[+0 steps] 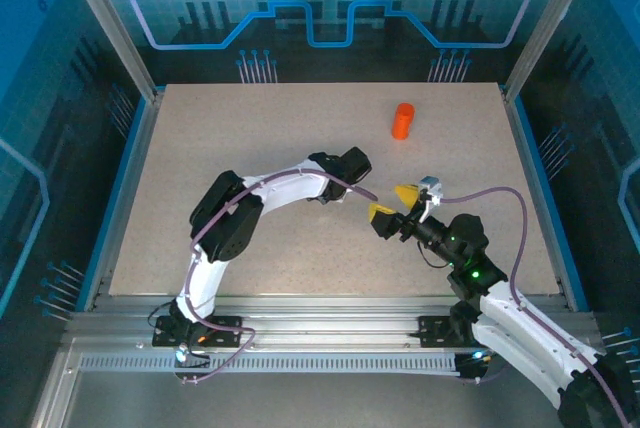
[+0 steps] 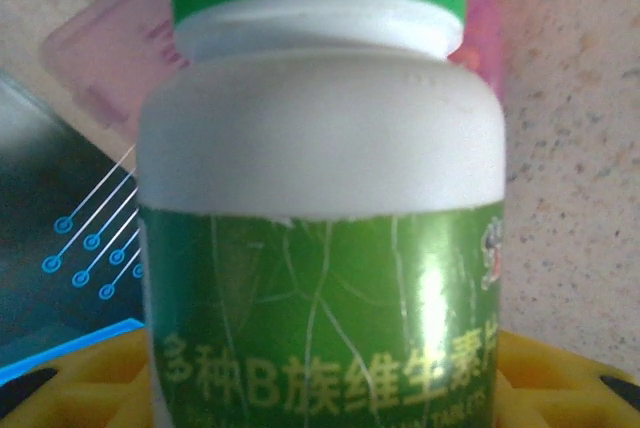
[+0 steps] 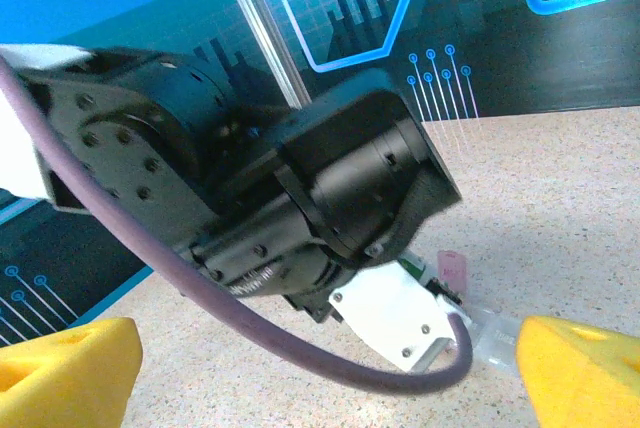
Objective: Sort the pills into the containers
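Green-labelled bottle (image 2: 320, 148) clamped in left claw (image 2: 320, 388); right claw (image 1: 394, 202) gapes, open table (image 1: 250, 118) around.

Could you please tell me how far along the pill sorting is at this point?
Done: nothing visible; no pills can be made out in the blurred pill box. In hand: the left gripper clamps the green-labelled white bottle in front of that box, with the right gripper open nearby. Left: all the sorting; the orange bottle stands apart.
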Controlling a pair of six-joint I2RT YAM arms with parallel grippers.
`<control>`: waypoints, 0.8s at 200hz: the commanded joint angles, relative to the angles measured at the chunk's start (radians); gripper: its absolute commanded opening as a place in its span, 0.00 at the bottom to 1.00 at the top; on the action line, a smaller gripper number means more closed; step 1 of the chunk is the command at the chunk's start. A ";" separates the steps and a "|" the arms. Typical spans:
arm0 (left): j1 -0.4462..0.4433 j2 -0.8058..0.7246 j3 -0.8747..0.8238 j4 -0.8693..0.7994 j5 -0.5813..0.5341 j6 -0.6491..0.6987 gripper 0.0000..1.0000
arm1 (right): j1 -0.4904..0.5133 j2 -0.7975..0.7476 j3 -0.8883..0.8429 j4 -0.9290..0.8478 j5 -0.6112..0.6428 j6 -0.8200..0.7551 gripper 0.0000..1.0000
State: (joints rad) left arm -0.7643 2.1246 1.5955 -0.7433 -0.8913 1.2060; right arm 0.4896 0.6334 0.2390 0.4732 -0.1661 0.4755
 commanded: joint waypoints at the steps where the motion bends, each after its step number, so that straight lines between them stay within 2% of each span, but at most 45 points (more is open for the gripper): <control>1: -0.003 0.054 0.006 0.007 0.014 0.038 0.00 | -0.006 -0.020 -0.009 0.038 -0.007 0.008 0.97; 42: 0.007 0.034 0.030 -0.018 0.025 0.018 0.00 | -0.007 -0.021 -0.009 0.038 -0.009 0.011 0.97; 107: 0.018 -0.123 -0.071 0.033 -0.017 0.129 0.00 | -0.008 -0.021 -0.010 0.044 -0.013 0.018 0.97; 160: 0.022 -0.085 -0.052 0.072 -0.035 0.164 0.00 | -0.009 -0.019 -0.011 0.045 -0.012 0.018 0.97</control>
State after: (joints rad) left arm -0.7490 2.0354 1.5269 -0.6865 -0.8978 1.3281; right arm 0.4896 0.6243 0.2390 0.4732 -0.1665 0.4839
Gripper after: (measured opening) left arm 0.511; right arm 0.974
